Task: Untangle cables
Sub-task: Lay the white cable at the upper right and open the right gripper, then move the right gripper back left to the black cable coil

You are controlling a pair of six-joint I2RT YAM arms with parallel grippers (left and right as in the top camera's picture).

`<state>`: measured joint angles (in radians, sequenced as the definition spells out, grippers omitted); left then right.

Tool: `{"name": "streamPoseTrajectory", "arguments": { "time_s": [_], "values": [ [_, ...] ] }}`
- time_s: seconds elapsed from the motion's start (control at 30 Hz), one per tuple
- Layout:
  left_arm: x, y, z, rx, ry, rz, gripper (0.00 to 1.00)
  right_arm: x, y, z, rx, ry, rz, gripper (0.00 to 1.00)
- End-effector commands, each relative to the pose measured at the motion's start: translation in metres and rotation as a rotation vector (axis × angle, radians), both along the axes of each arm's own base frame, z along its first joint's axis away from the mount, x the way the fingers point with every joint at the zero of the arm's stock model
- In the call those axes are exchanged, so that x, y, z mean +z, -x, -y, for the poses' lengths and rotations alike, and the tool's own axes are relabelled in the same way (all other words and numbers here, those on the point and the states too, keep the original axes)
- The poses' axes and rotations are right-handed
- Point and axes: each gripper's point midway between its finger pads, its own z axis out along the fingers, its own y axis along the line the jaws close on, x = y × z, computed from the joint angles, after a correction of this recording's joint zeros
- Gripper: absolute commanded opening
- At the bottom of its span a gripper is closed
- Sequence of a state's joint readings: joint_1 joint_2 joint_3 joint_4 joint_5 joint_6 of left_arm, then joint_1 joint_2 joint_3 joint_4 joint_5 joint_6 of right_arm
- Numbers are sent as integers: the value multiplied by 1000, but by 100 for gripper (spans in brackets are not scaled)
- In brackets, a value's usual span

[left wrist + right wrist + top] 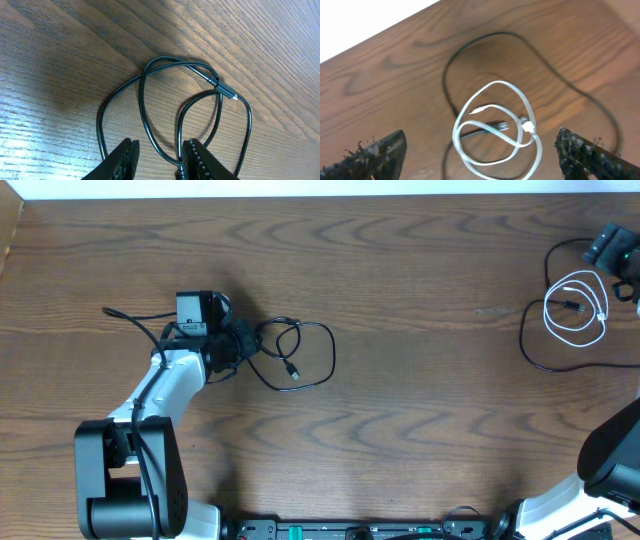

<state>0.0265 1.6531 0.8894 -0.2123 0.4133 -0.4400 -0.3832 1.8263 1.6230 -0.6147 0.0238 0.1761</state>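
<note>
A black cable (332, 352) lies in loose loops on the wooden table (420, 410), just right of my left gripper (238, 346). In the left wrist view its loops (141, 95) cross each other, and a small plug (227, 92) rests on the wood. My left gripper (160, 152) is partly open, with one strand running between its fingers beside the right one (200, 160). At the far right, a coiled white cable (548, 313) lies under my wide-open right gripper (612, 248). The right wrist view shows the white cable (527, 127) between the fingers of the right gripper (480, 145), untouched.
A thin black cord (523, 340) curves round the white coil, and a dark plug end (495, 127) lies across it. The table's far edge (320, 194) runs along the top. Another thin black strand (125, 316) trails left of the left arm.
</note>
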Motion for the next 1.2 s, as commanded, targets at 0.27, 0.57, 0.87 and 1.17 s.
{"name": "streamPoseTrajectory", "arguments": {
  "time_s": [0.27, 0.57, 0.87, 1.17],
  "values": [
    [3, -2, -4, -7, -15, 16, 34, -12, -10, -84, 252, -238, -6, 65],
    [3, -3, -6, 0, -25, 21, 34, -15, -16, -142, 368, -244, -38, 1],
    [-4, -2, -27, 86, -125, -10, 39, -26, -9, -207, 494, -259, -103, 1],
    [-13, 9, -54, 227, -228, -79, 42, -36, -1, -289, 731, -197, -112, 27]
  ]
}}
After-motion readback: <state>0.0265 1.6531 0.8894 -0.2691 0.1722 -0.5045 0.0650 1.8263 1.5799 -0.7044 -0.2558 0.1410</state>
